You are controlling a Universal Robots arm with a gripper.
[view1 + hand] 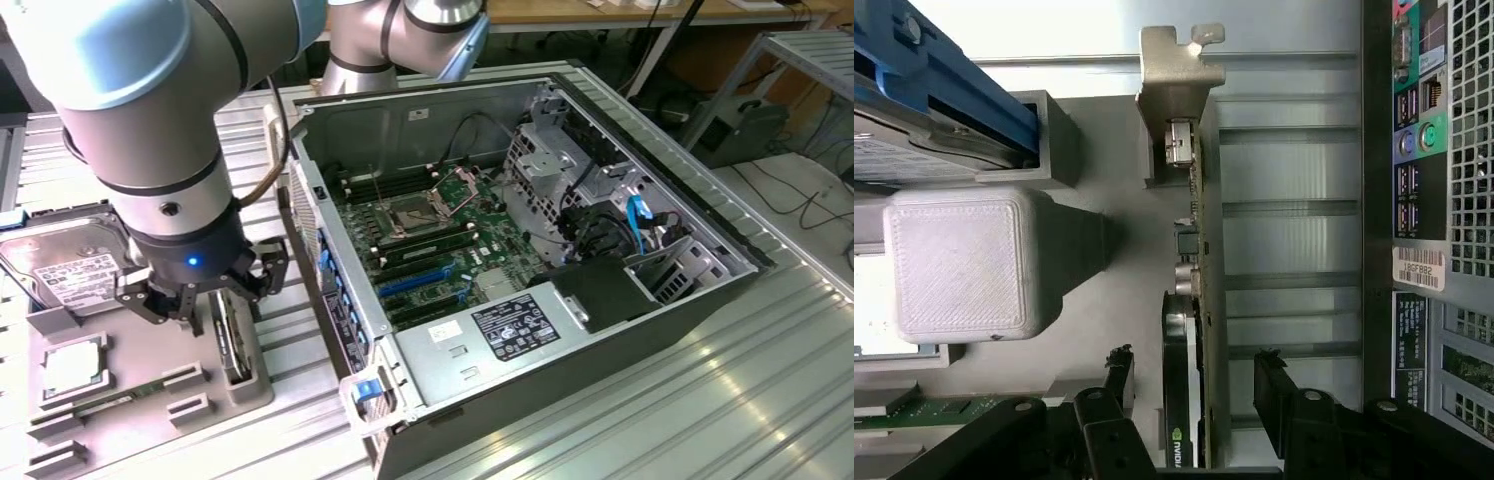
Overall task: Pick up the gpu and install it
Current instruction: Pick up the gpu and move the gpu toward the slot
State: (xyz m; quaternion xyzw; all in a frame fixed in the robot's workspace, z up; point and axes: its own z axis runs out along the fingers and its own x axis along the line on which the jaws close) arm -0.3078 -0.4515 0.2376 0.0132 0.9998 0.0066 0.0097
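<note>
The gpu (236, 350) stands on edge in a slot of the grey holder tray (134, 345), at the exterior view's left beside the computer case. In the wrist view the gpu (1192, 300) appears edge-on, a thin dark card with its silvery bracket (1176, 90) at the far end. My gripper (220, 305) hangs just above the card and is open. One black fingertip (1119, 368) is on each side of the card, the other fingertip (1274, 372) across from it, and neither touches the card.
The open computer case (667, 330) lies on its side with its motherboard (427, 240) and blue slots (414, 285) exposed. The tray also carries a hard drive (74, 270), a square CPU chip (74, 365) and a RAM stick (120, 400). The case's rear panel (1429, 200) runs close beside the card.
</note>
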